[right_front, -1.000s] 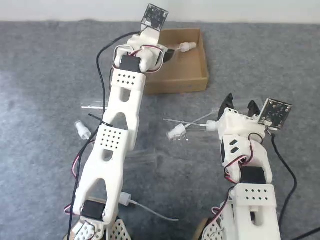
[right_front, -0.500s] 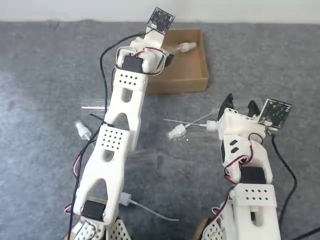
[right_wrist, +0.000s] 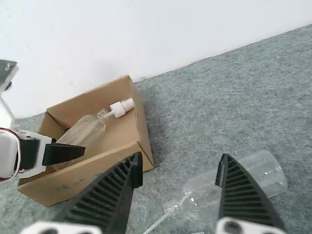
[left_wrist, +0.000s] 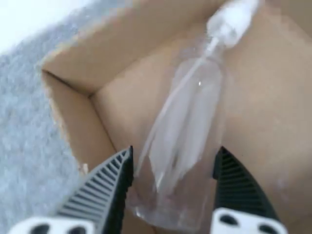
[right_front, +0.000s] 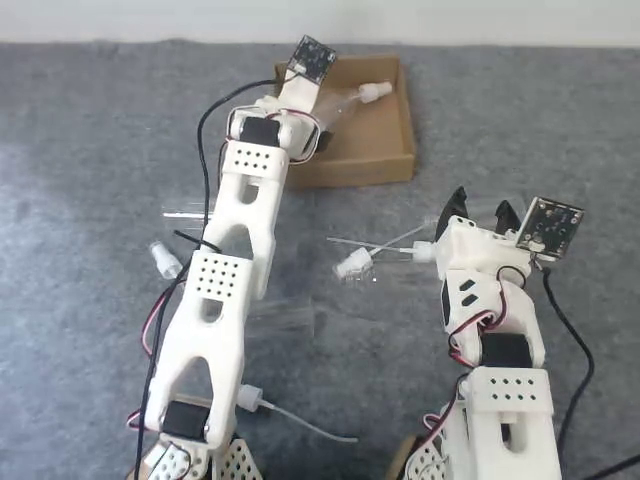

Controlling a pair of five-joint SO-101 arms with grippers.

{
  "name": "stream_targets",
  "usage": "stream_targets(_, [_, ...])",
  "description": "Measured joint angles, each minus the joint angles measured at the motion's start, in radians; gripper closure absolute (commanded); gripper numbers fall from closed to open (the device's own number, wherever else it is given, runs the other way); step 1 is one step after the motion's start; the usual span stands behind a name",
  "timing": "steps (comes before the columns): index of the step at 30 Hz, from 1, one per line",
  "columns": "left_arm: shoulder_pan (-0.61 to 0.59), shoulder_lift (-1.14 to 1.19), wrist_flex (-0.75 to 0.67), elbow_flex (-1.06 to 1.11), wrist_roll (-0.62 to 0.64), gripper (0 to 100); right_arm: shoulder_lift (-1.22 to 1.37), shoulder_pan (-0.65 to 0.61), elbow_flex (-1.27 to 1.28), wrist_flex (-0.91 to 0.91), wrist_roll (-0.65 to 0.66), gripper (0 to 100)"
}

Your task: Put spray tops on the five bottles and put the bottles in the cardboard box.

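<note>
- Grey fabric covers the tabletop (right_front: pixel 90 150), with a white wall at the far side. Where is the bottle for this step?
- It lies flat on the floor of the cardboard box (right_front: pixel 360 170) at the far middle. Its spray top (left_wrist: pixel 231 19) is fitted and points toward the far right of the box. The bottle (left_wrist: pixel 195 107) sits between the fingers of the left end effector (left_wrist: pixel 173 156). They are spread wide, with a gap showing on at least 1 side, so I judge it not yet gripped.
- How should the step be finished?
- Keep the arm low in the box and close the fingers around the bottle. Swinging sideways too early could drag the bottle or nudge the box.
- And the right arm?
- Its end effector (right_wrist: pixel 180 161) hangs open above a clear bottle (right_wrist: pixel 243 178) that lies on the tabletop at the right, with a thin tube at its neck. I count 1 bottle boxed, so most of the job is left. A loose spray top (right_front: pixel 353 265) lies just left of that arm. Clear plastic looks slippery and likely to roll, so I would grip the next bottle across its middle.
</note>
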Motion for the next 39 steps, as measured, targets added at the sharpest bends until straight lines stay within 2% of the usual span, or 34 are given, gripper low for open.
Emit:
stream_targets(3, [0.000, -0.021, 0.005, 0.034, -0.052, 76, 0.000, 0.000, 0.000, 0.000, 0.000, 77.5])
stream_targets(8, [0.002, -0.035, 0.048, 0.040, -0.083, 87, 0.000, 0.000, 0.000, 0.000, 0.000, 77.5])
stream_targets(11, [0.005, -0.054, 0.051, 0.028, -0.087, 89, 0.000, 0.000, 0.000, 0.000, 0.000, 77.5])
stream_targets(15, [0.015, -0.061, 0.091, -0.011, -0.087, 89, 0.000, 0.000, 0.000, 0.000, 0.000, 77.5])
stream_targets(23, [0.025, -0.057, 0.249, -0.222, -0.091, 89, 0.000, 0.000, 0.000, 0.000, 0.000, 77.5])
stream_targets(26, [0.029, -0.054, 0.252, -0.224, -0.091, 81, 0.000, 0.000, 0.000, 0.000, 0.000, 77.5])
stream_targets(30, [0.017, -0.055, 0.206, -0.186, -0.057, 71, 0.000, 0.002, 0.000, 0.000, 0.000, 77.5])
stream_targets(33, [0.003, -0.055, 0.129, -0.110, 0.009, 70, 0.000, 0.000, 0.000, 0.000, 0.000, 77.5])
stream_targets(39, [-0.002, -0.055, -0.043, 0.069, -0.025, 70, 0.000, 0.000, 0.000, 0.000, 0.000, 77.5])
